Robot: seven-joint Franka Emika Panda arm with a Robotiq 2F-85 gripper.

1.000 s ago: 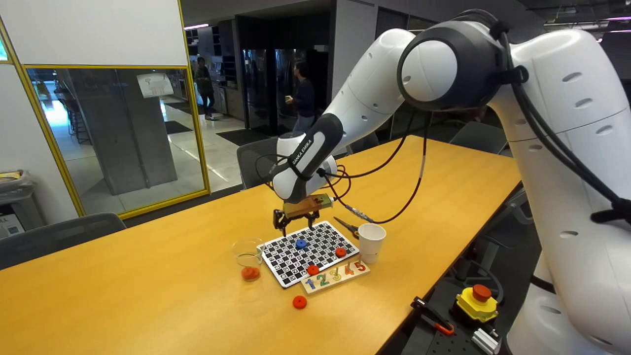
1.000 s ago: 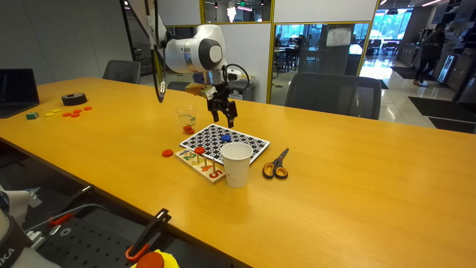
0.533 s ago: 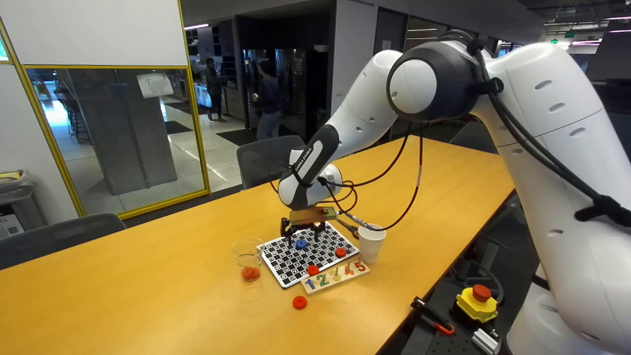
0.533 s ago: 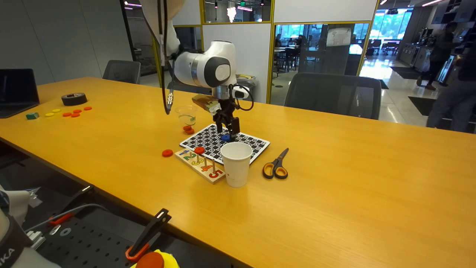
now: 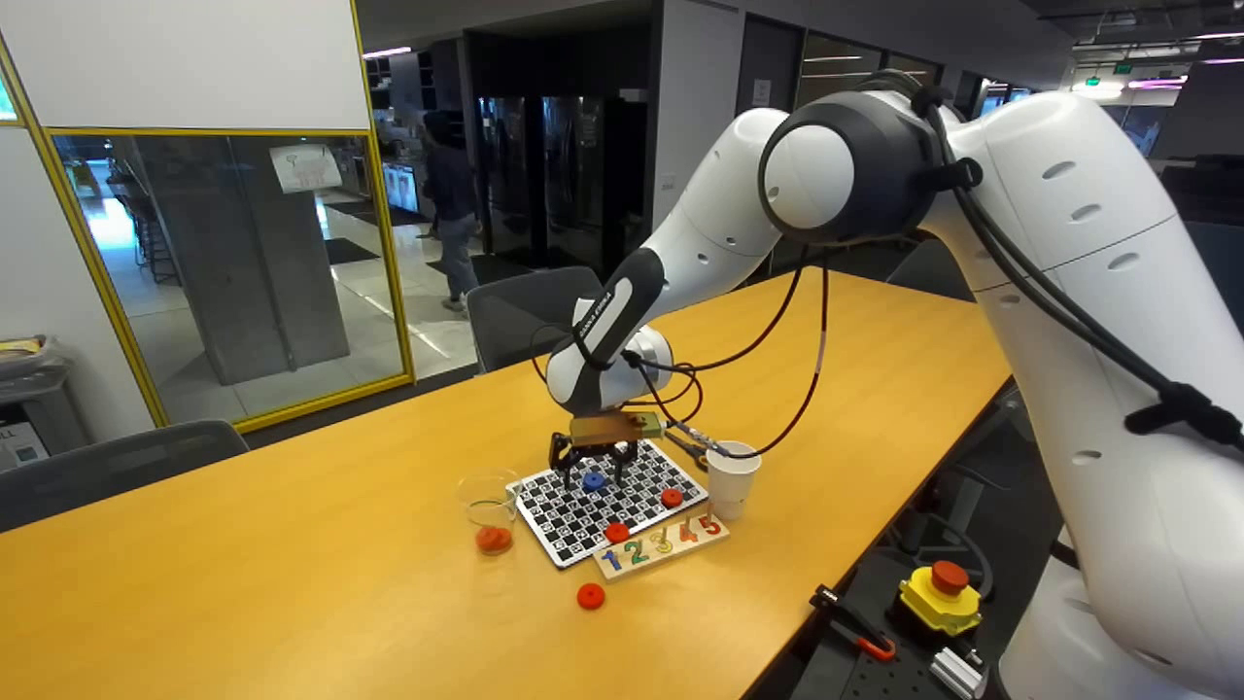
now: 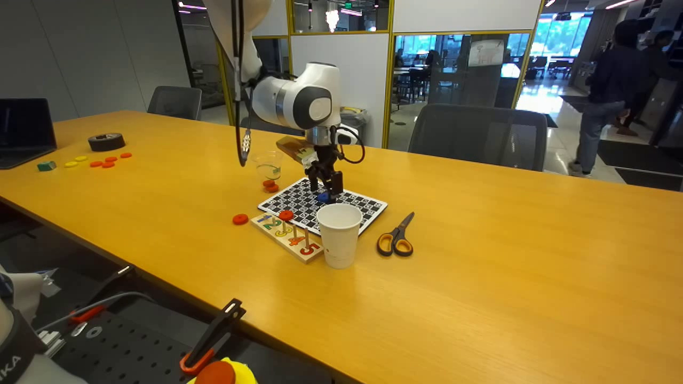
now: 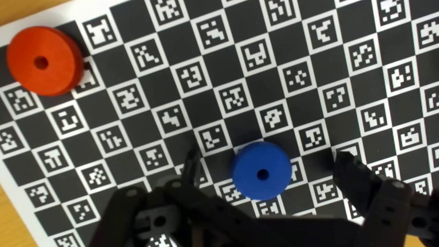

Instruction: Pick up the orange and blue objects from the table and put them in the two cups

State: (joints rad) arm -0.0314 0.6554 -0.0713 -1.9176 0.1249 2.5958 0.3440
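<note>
Blue disc (image 7: 261, 164), end effector (image 7: 269, 155) now nearer

Table (image 6: 507, 266) bears checkered board (image 6: 299, 202), white cup (image 6: 339, 237), clear cup (image 6: 268, 168), scissors (image 6: 397, 233), peg strip (image 6: 287, 238), orange discs (image 6: 240, 219), laptop (image 6: 25, 128), black roll (image 6: 106, 143).

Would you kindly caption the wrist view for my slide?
Open gripper framing blue disc on checkered board, orange-red disc upper left.
</note>
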